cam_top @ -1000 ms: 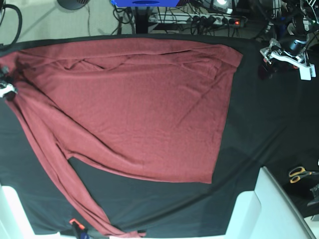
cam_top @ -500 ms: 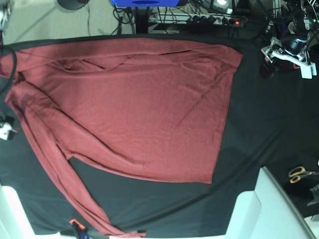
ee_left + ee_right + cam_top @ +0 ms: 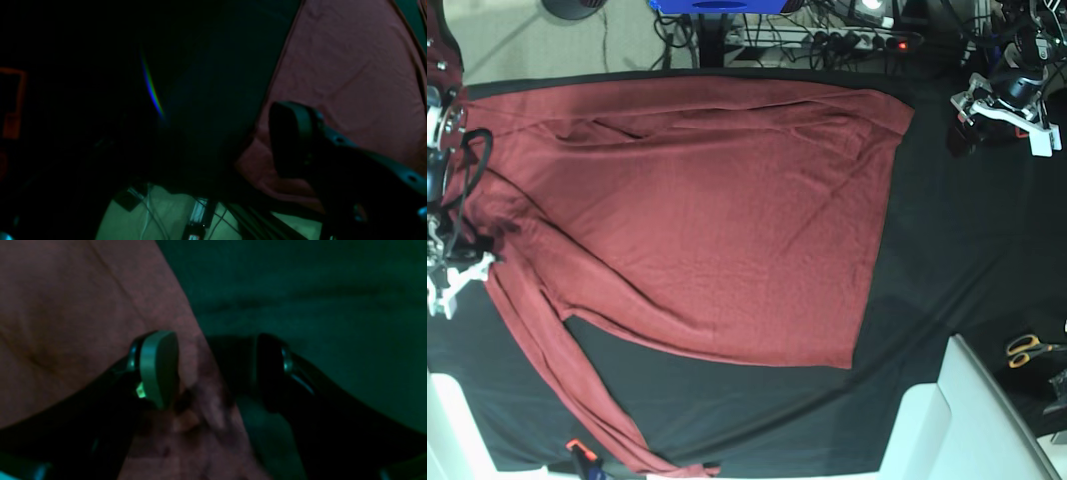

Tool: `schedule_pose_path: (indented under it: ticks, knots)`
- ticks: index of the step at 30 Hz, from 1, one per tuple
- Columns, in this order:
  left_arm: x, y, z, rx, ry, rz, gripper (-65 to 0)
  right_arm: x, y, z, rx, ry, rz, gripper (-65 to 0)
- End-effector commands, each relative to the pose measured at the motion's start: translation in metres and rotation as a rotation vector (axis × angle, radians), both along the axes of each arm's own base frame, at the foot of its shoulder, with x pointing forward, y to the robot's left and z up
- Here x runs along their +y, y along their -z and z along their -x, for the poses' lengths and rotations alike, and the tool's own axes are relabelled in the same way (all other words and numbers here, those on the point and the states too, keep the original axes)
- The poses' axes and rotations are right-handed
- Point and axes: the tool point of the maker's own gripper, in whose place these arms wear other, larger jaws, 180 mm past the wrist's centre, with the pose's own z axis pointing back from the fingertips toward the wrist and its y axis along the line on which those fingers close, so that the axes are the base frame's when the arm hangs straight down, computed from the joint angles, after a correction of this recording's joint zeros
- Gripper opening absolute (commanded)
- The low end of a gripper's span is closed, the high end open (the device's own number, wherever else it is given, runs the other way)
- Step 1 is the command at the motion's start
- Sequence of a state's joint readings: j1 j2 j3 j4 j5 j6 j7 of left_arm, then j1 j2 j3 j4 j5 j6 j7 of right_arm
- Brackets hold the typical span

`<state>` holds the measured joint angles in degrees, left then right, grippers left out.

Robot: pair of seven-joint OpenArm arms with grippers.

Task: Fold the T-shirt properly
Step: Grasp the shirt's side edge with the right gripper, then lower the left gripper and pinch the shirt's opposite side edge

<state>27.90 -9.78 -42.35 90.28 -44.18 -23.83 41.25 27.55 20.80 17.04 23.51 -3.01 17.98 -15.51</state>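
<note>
The dark red T-shirt (image 3: pixel 717 220) lies spread flat on the black cloth (image 3: pixel 967 260), with one long sleeve (image 3: pixel 557 370) running down to the front edge. At the shirt's left edge my right gripper (image 3: pixel 449 280) stands open. In the right wrist view the right gripper (image 3: pixel 213 370) straddles the shirt's (image 3: pixel 83 306) edge, and a small bunch of fabric lies loose between the jaws. My left gripper (image 3: pixel 1005 120) hovers open off the shirt's far right corner. In the left wrist view one dark finger (image 3: pixel 290 140) shows over the shirt (image 3: pixel 350 76); the other is lost in darkness.
Yellow-handled scissors (image 3: pixel 1027 348) lie at the right edge. White blocks sit at the front right (image 3: pixel 967 420) and front left (image 3: pixel 447 430). An orange-tipped tool (image 3: pixel 577 448) lies by the sleeve's end. Cables and a power strip (image 3: pixel 827 40) run beyond the far edge.
My right gripper moved down along the shirt's left edge and opened, letting the fabric go. The shirt's left side lies much as before. The left arm barely moved.
</note>
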Motion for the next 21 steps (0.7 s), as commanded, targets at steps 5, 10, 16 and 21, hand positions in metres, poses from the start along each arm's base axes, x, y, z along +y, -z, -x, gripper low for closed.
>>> schedule_pose_path:
  ticks: [5, 10, 16, 21]
  knots:
    - [0.007, -0.004, -0.001, -0.019, -0.013, -0.004, -14.6, -0.008, -0.015, -0.015, -0.059, 0.007, 0.01, -28.5]
    - [0.008, -0.006, -0.006, -0.033, -0.014, -0.004, -14.6, -0.003, -0.013, -0.015, -0.057, 0.004, 0.002, -33.0]
    - [0.005, -0.006, -0.01, -0.037, -0.007, 0.0, -14.6, -0.004, -0.013, -0.015, -0.057, 0.006, 0.001, -63.8]
    - [0.008, -0.008, -0.02, -0.034, 0.012, -0.047, -14.6, -0.005, -0.018, -0.02, -0.072, 0.003, 0.008, -64.8]
